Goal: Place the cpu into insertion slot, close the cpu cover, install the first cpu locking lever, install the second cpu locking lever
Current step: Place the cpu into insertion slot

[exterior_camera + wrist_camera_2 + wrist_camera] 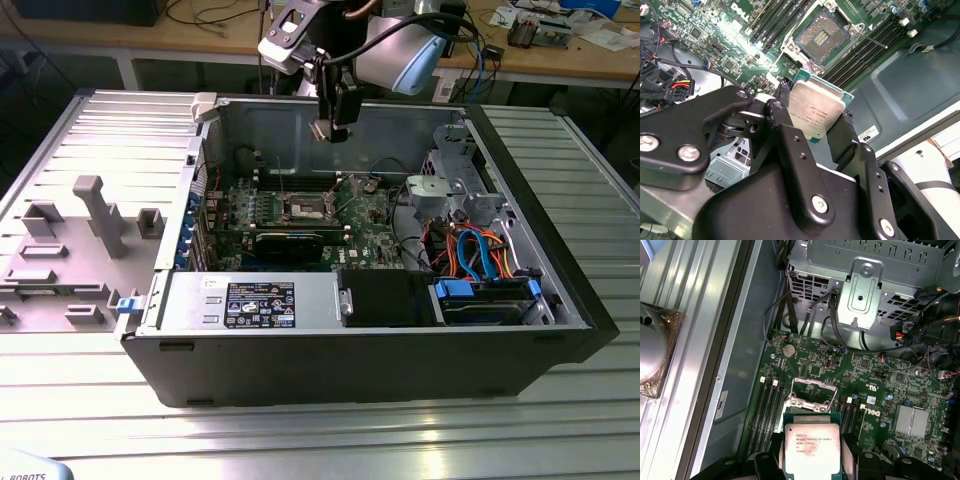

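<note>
The claw (331,127) was closed on the cpu (816,111) and nothing else, one black finger (844,131) pressed to each of two opposite edges. It hung high above the insertion slot (821,36), well apart from it, about level with the top edge of the computer case (350,365) (a long way to go down, I thought).

To my eye the placing was what counted here. The chip wanted keeping level, its sides squared to the slot's silver rim. The descent should be slow and straight, since a tilted corner would likely catch the rim or press unevenly on the contacts.

The cpu itself was a thin square, its dull grey metal face carrying faint print, with a narrow green border around it in both wrist views. The slot's dark centre lay bare. Long black memory slots (865,47) ran on either side of the slot, and the green motherboard (372,215) spread around it.
</note>
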Tool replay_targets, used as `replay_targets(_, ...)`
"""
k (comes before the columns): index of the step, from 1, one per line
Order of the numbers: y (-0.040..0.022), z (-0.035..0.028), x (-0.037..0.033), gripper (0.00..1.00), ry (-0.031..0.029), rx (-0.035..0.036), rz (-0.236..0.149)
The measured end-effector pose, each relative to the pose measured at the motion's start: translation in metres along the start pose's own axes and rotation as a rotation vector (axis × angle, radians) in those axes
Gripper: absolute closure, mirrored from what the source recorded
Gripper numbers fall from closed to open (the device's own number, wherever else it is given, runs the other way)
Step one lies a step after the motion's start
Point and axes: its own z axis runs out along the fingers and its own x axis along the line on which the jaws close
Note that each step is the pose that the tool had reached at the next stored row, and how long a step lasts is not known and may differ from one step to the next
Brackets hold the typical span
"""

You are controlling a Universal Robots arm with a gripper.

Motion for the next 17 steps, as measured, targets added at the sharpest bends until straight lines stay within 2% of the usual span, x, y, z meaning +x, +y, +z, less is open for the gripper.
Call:
replay_targets(7,-0.0012,0.0004,0.0003,0.45,-0.0010,-0.0004,0.014)
replay_targets(12,-0.0020,0.0011,0.0004,0.45,-0.0050,-0.0011,0.061)
replay_targets(17,-0.0020,0.0012,0.0004,0.45,-0.0050,-0.0012,0.063)
